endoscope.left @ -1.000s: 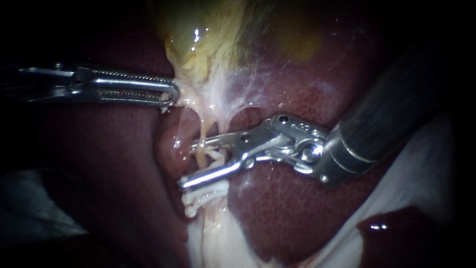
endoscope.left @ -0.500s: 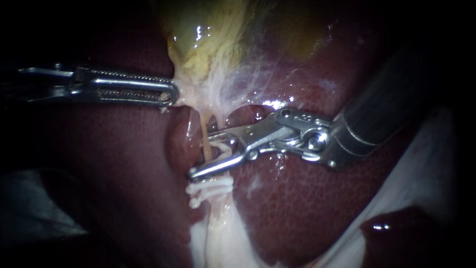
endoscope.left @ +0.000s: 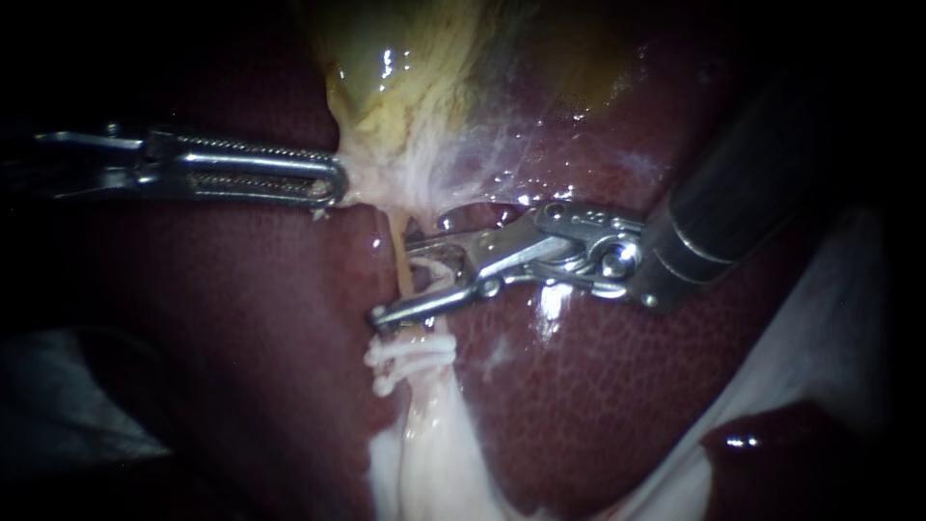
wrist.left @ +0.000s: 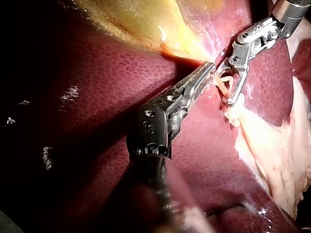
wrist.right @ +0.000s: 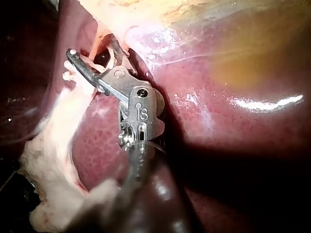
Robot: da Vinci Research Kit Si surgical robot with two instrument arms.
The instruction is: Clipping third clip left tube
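A thin yellowish tube (endoscope.left: 397, 262) runs down from the gallbladder (endoscope.left: 405, 77) neck to pale tissue below. My right instrument (endoscope.left: 394, 283) comes in from the upper right, its jaws open and straddling the tube just above white clips (endoscope.left: 413, 359) that sit on it. My left instrument (endoscope.left: 333, 181) is shut on the pale tissue at the gallbladder neck and holds it taut to the left. In the left wrist view my left instrument (wrist.left: 208, 72) grips that tissue beside my right instrument (wrist.left: 228, 85). In the right wrist view one jaw of my right instrument (wrist.right: 92, 60) crosses the tube; the other is partly hidden.
Dark red liver (endoscope.left: 579, 386) surrounds the tube on both sides. A strip of pale fatty tissue (endoscope.left: 424, 453) runs down from the clips. Pale fatty tissue lies at the right, beyond the right instrument's shaft.
My right instrument has slid up the tube, away from the white clips, and its jaws have narrowed around it. The left instrument has held still.
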